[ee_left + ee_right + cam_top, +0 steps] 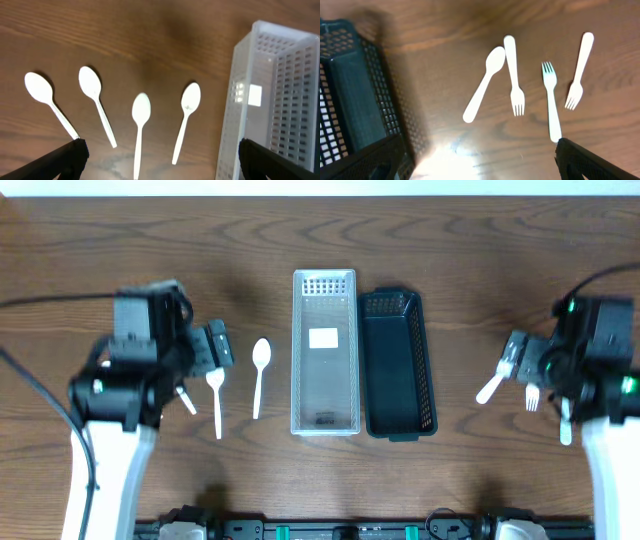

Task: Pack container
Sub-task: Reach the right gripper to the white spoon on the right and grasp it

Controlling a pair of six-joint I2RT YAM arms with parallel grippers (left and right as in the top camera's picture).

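A clear white slotted container (324,352) stands at mid-table with a black mesh basket (398,365) touching its right side. Several white plastic spoons lie left of it, one (260,375) nearest the container. The left wrist view shows the spoons in a row (140,125) with the container (270,100) to the right. My left gripper (213,348) hovers over the spoons, open and empty (160,165). Three white forks (550,100) and one spoon (482,82) lie right of the basket (350,85). My right gripper (514,360) hovers above them, open and empty (480,160).
The brown wooden table (320,240) carries both containers. A white label (323,337) sits on the clear container's floor. Cables run along the far left and far right. The arm bases stand at the front edge.
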